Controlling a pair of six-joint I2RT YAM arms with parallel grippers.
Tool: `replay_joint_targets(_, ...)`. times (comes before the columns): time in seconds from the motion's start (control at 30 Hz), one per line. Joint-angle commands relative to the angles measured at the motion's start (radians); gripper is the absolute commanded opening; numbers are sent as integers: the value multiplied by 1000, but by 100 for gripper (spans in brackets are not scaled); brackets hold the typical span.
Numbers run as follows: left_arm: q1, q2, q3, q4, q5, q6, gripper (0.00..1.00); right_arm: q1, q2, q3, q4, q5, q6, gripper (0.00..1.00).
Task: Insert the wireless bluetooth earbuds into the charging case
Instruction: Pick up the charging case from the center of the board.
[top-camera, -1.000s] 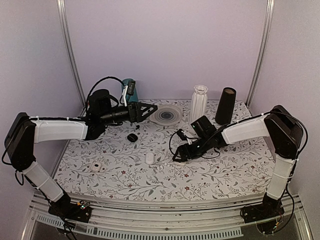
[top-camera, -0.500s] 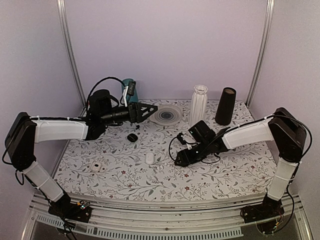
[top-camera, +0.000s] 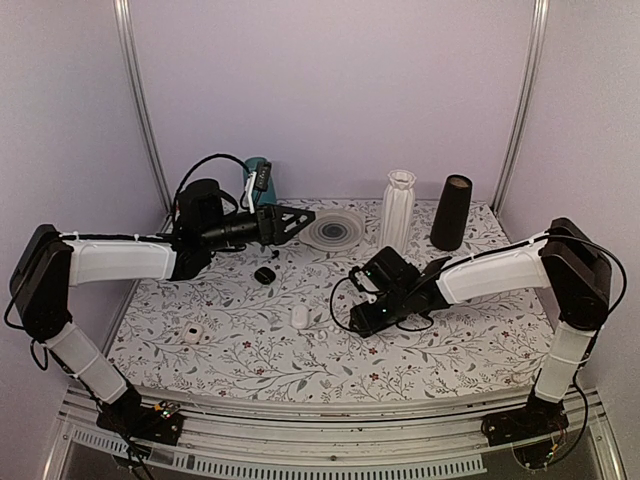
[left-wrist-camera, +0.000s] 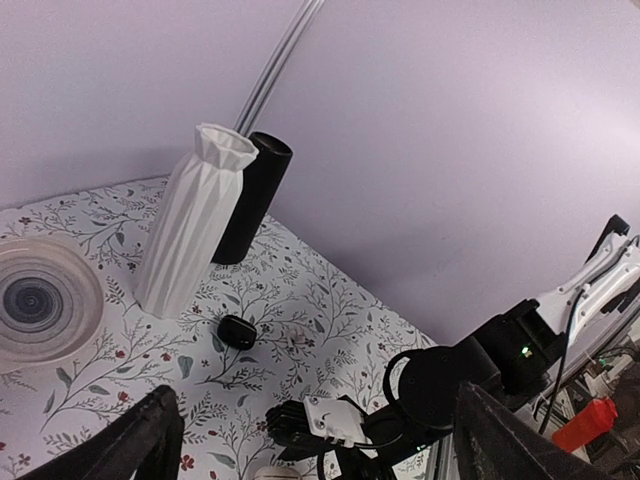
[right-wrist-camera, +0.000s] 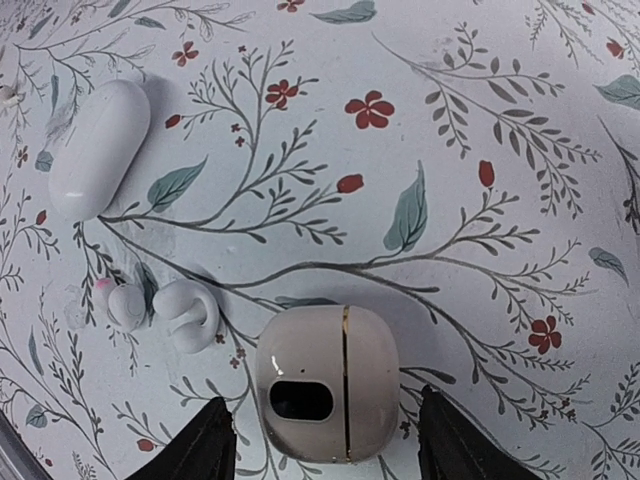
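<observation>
Flowered cloth (right-wrist-camera: 480, 200) is spreading under everything, and closest in, the right pincer (top-camera: 360, 318) is hovering low over it with its jaws standing partly open. One finger is sitting on each side of a cream charging case (right-wrist-camera: 330, 395), with a sliver of cloth showing between each fingertip and the shell, so the pincer is straddling the case without gripping anything. The case is lying flat between the jaws, apparently with its lid shut along a thin gilt seam. Just outside the jaws, off the tip of one finger, the white earbuds (right-wrist-camera: 185, 318) are lying loose, near the case but not touching it; whether that is one clip-shaped bud or two I cannot tell. Farther ahead on the same side a white pill-shaped case (right-wrist-camera: 100, 148) is lying alone. Well beyond the right pincer, the left pincer (top-camera: 293, 220) is hanging above the cloth, spread wide and holding nothing, with a small black case (top-camera: 265, 274) lying near it. A white vase (top-camera: 398, 205) and a black cylinder (top-camera: 451, 212) are standing at the far edge. I am judging the step in hand to be taking hold of the case, before any bud goes in. The next move is calling for a square, gentle squeeze on its sides, so that it is not skidding into the buds, and then for getting the lid open.
</observation>
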Motion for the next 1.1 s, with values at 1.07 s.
replay_joint_targets(1.07,27,69,78,-179,-74,1,89,43,-64,-12,78,180,-28,25)
